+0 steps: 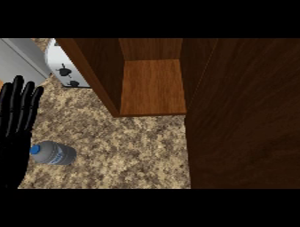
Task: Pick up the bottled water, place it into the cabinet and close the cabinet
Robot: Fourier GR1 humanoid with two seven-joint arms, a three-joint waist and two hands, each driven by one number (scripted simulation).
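Note:
A bottled water with a blue cap stands upright on the speckled counter at the lower left. My left hand stands at the left edge, fingers straight and pointing up, just left of the bottle's cap. The dark wooden cabinet is open, showing a bare shelf. Its door swings out and fills the right side. My right hand does not show.
A white toaster sits on the counter at the upper left, beside the cabinet's left wall. A grey panel fills the top left corner.

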